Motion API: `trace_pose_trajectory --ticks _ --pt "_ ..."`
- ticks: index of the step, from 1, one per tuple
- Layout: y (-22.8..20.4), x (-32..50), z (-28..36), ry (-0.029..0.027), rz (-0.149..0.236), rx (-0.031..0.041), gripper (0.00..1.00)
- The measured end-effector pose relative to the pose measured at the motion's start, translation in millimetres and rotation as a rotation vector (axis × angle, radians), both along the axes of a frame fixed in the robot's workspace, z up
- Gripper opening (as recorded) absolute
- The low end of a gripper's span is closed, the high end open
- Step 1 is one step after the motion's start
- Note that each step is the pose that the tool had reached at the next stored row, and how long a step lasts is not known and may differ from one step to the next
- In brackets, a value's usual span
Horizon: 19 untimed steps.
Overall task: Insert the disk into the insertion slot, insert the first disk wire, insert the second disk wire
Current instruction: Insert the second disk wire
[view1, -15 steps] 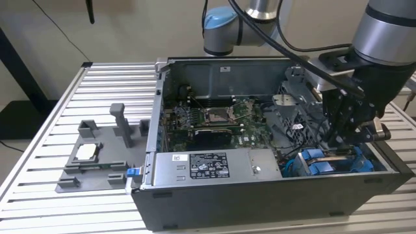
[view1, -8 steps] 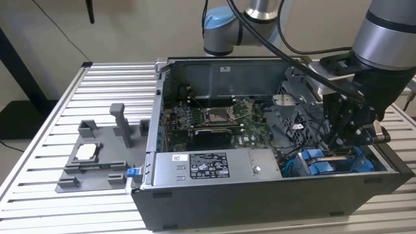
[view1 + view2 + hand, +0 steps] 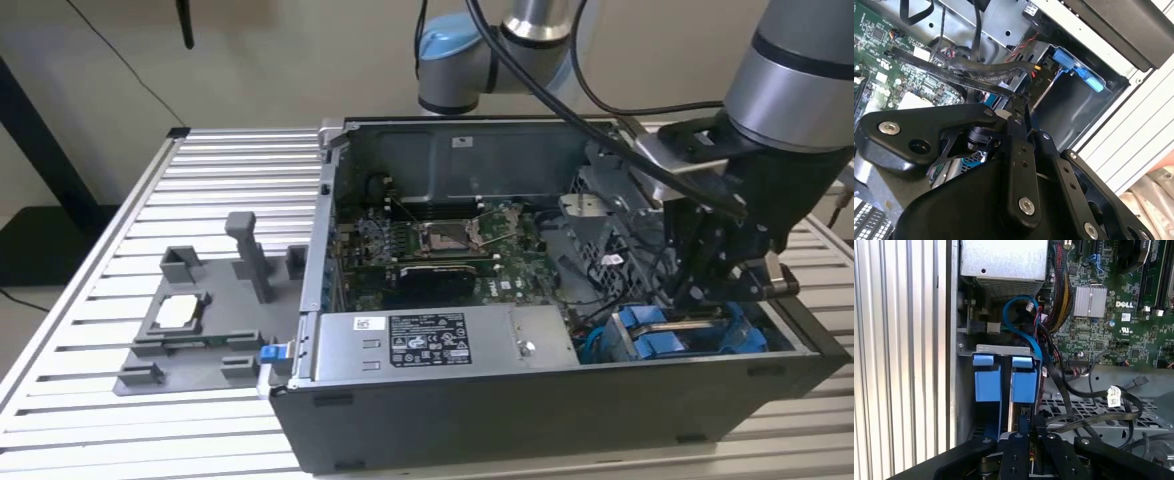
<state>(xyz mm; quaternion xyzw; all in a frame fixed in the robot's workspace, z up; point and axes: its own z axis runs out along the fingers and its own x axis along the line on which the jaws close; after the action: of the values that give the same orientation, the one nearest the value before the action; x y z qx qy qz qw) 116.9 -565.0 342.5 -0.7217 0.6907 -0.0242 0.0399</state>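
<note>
One arm: we see the Universal Robots arm (image 3: 801, 70) reaching down from above into the open computer case (image 3: 534, 400), at the corner on the exterior view's right.
Gripper: the black gripper (image 3: 721, 285) hangs low inside the case, just above the blue carriers; in both wrist views its linkages crowd the foreground (image 3: 1026, 440) (image 3: 1026, 127).
Jaws: we see them drawn close together around something thin and dark in the first wrist view, though we cannot tell what they pinch, or whether they pinch at all.
Insertion slot: the grey sheet-metal drive bay (image 3: 1004, 348) sits against the case wall beside the ribbed table, with two bright blue carrier tabs (image 3: 1004, 375) standing side by side in it.
Disk: we spot blue plastic (image 3: 674, 335) in the bay right under the gripper; the drive's metal body is hidden, so we go by the carrier alone.
Wires: a blue cable (image 3: 1021, 322) loops between the bay and the power supply, and black cables (image 3: 1089, 400) sweep across beside the gripper.
Power supply: the silver labelled box (image 3: 427, 345) lies along the front edge of the case, next to the bay.
Motherboard: green board (image 3: 447, 245) in the middle of the case.
Tray: the grey plastic tray with upright posts (image 3: 200, 320) rests on the ribbed table (image 3: 80, 400), well apart from the gripper, on the exterior view's left.
</note>
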Motion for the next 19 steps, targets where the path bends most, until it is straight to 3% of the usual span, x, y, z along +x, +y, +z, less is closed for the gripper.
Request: trace_pose_trajectory --ticks 19 --pt "-2.8 1.2 -8.9 0.0018 -0.026 0.0004 0.18"
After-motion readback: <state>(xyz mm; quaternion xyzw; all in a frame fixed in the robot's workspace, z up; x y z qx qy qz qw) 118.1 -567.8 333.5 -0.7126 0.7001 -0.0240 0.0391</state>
